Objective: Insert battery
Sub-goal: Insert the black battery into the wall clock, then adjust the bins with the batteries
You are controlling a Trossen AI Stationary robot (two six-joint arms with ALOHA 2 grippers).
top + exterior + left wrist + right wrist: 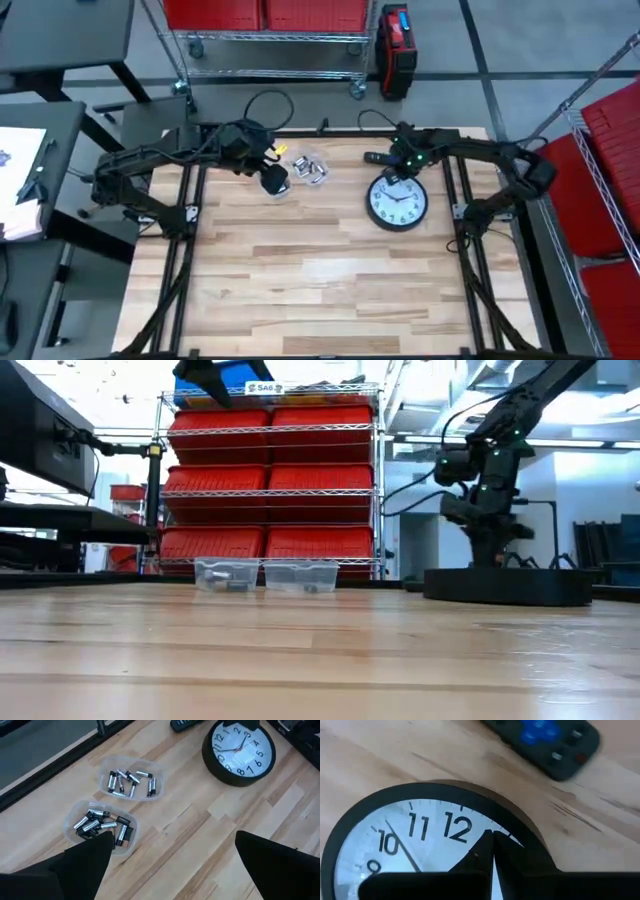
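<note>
Batteries: you have loose silver-and-black cylindrical batteries (129, 782) in two clear shallow plastic tubs at the far-left part of the table; the tub nearer the clock (131, 779) holds a thin scatter, the second tub (100, 826) beside it holds a denser pile.
Tubs: they sit just beside each other, apart from the clock; in the low view they show as two clear trays side by side (265, 576).
Clock: round black-rimmed wall clock with white face (397, 199) lies flat, face up, on the far-right part of the pale wooden plank table (320, 290).
Remote: dark handheld remote with a blue button pad (545, 740) lies on the wood just beyond the clock's 12, not touching it.
Left gripper (274, 182): hangs above the tubs, close over the fuller one; your wrist view shows its two dark fingers (82, 865) spread wide with nothing between them.
Right gripper (492, 851): sits low over the clock's upper rim near the 12; fingers pressed together to a narrow seam, holding nothing you can see.
Background: red bins on a wire shelf rack (270, 485) stand behind the table.
</note>
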